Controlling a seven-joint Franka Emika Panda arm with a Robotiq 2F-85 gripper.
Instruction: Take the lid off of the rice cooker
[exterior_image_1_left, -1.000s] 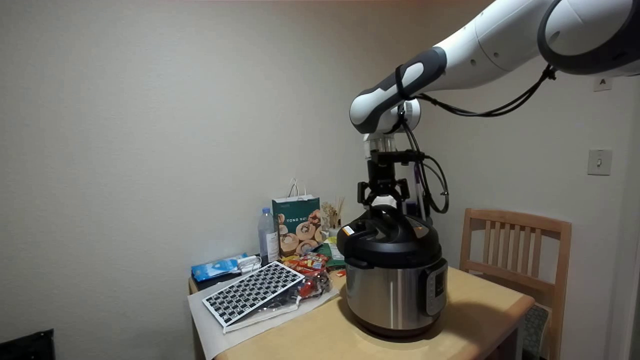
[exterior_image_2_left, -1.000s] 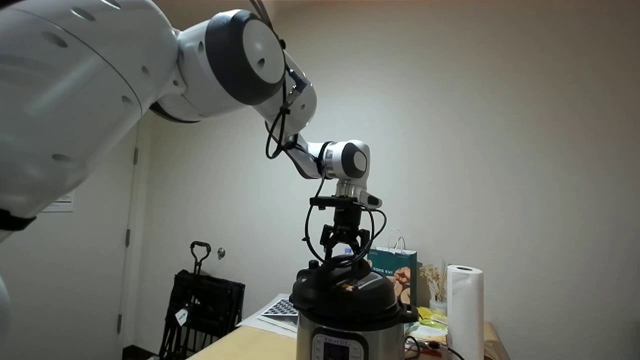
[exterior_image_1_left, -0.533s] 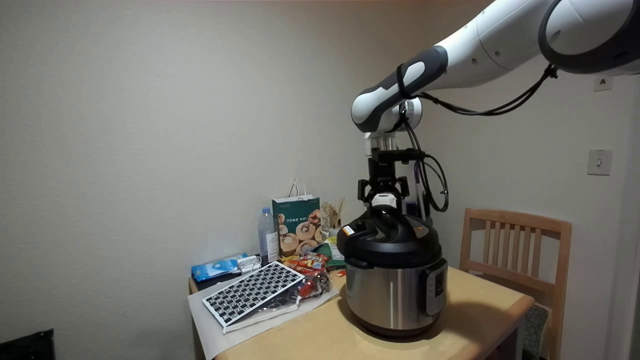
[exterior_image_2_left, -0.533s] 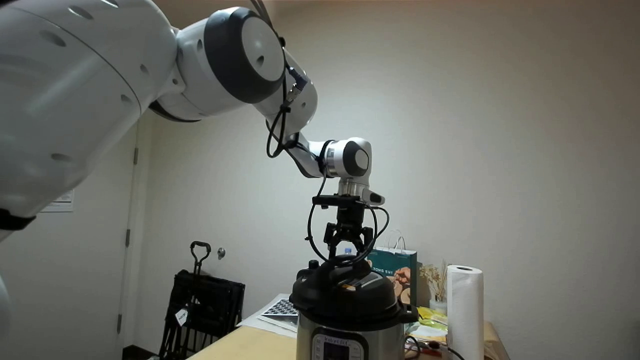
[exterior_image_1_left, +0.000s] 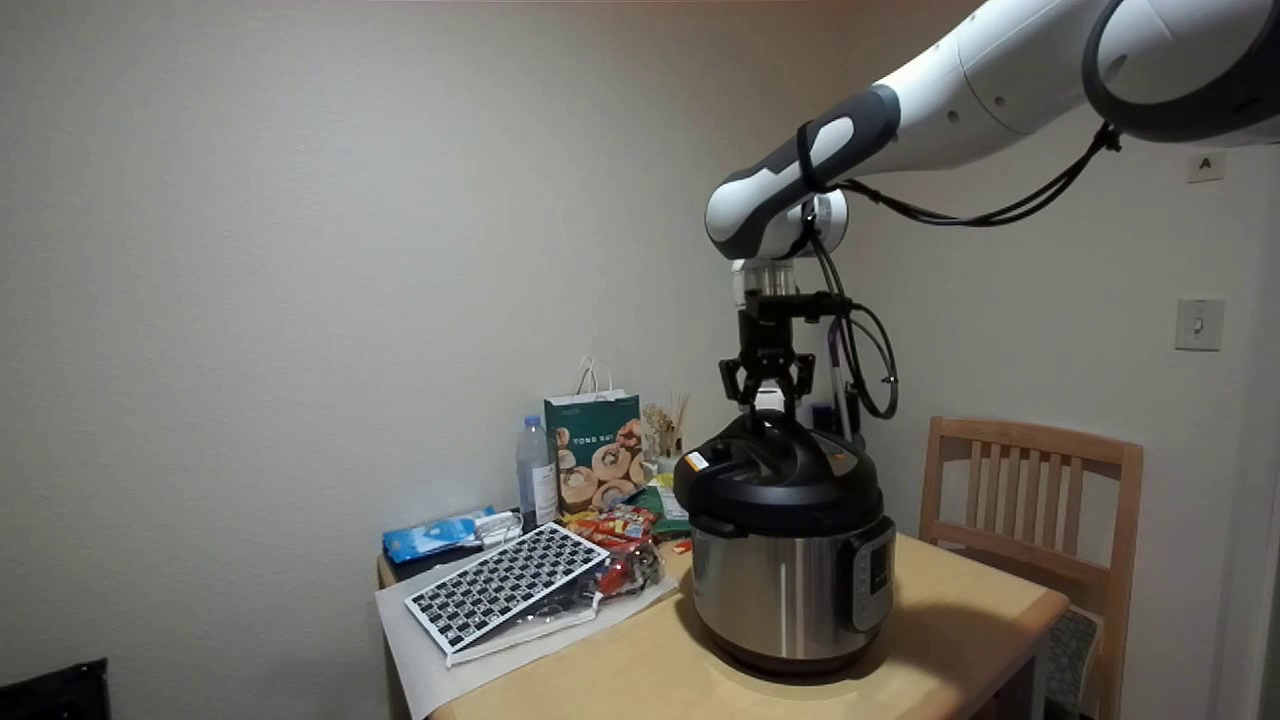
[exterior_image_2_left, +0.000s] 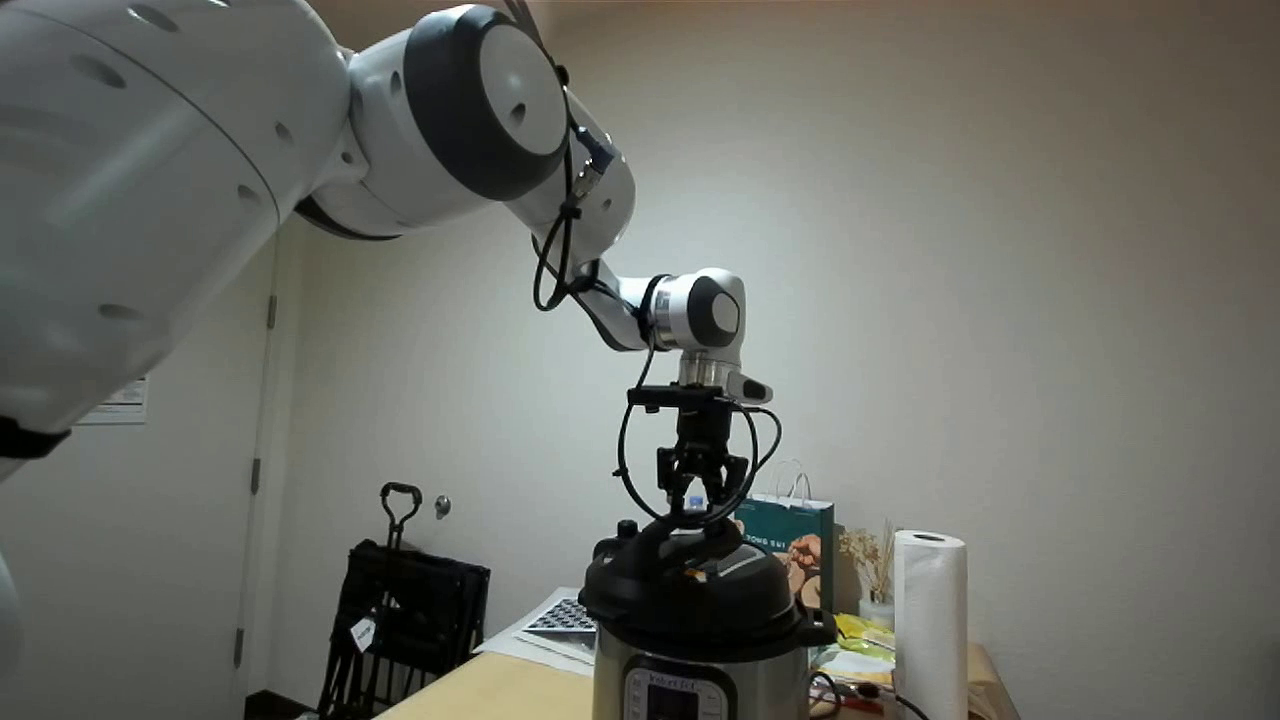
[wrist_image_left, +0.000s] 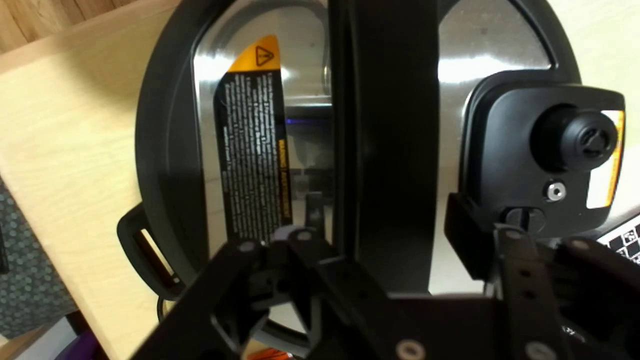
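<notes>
The rice cooker (exterior_image_1_left: 760, 590) is a brushed steel pot on the table, also seen in an exterior view (exterior_image_2_left: 612, 690). Its black domed lid (exterior_image_1_left: 780, 495) sits on it in both exterior views (exterior_image_2_left: 700, 595) and fills the wrist view (wrist_image_left: 172, 165). A broad black handle (wrist_image_left: 395, 125) crosses the lid's top. My gripper (exterior_image_1_left: 772, 412) points down just over the lid, its fingers partly closed, one on each side of the handle. In the wrist view, the gripper (wrist_image_left: 390, 222) shows a gap between the right finger and the handle. Contact of the left finger cannot be told.
A checkered board (exterior_image_1_left: 505, 585), snack bags (exterior_image_1_left: 615, 522), a bottle (exterior_image_1_left: 537, 475) and a green paper bag (exterior_image_1_left: 600, 450) lie left and behind the cooker. A paper towel roll (exterior_image_2_left: 930, 620) stands behind it. A wooden chair (exterior_image_1_left: 1030, 500) is beside the table (exterior_image_1_left: 960, 600).
My gripper's fingers have moved closer together, and the arm has moved slightly over the last second. The lid and rice cooker have not moved.
</notes>
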